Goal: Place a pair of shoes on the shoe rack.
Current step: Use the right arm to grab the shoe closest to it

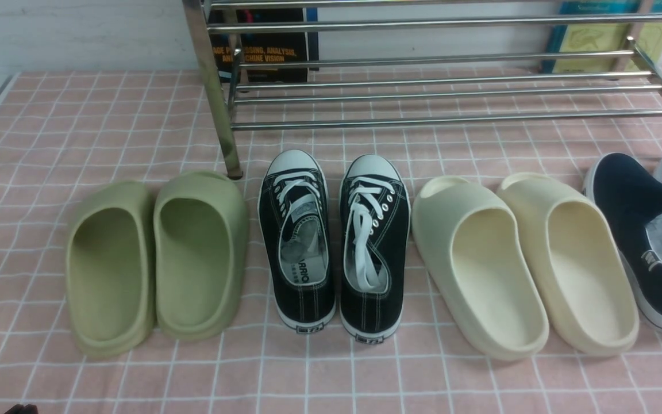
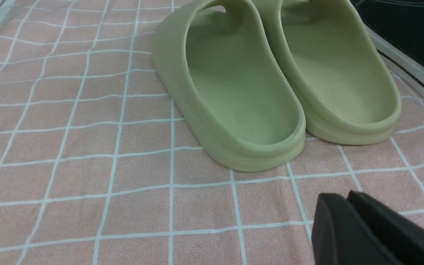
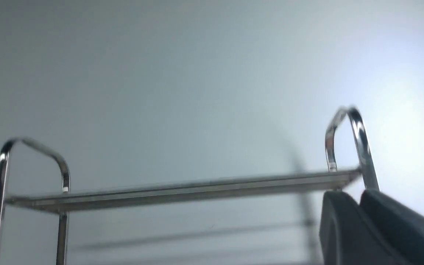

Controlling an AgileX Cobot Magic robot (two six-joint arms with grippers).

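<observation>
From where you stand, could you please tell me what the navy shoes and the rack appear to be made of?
Navy shoes: apparently woven canvas, matte, with white rubbery sole edges and pale lining. Rack: metal, probably chrome-plated tubing, since its bars are mirror-shiny.

Legible text, front view only.

1. Glossy black book (image 1: 273, 40) behind the chrome metal shoe rack (image 1: 446, 119): orange capitals, partly cut off by a bar and a leg. I read "…AGE P…SSING, ANALYSIS, AN… …ACHINE VISION".
2. Left black canvas lace-up sneaker (image 1: 296, 241): the grey insole print shows "…ARRIO". I cannot make out the smaller line beneath.
3. Navy-blue canvas slip-on shoe (image 1: 635, 230): the white side logo is too small to read.
4. Teal-and-yellow book (image 1: 589, 34): the title is blurred.

Wrist views: nothing I can read.
</observation>
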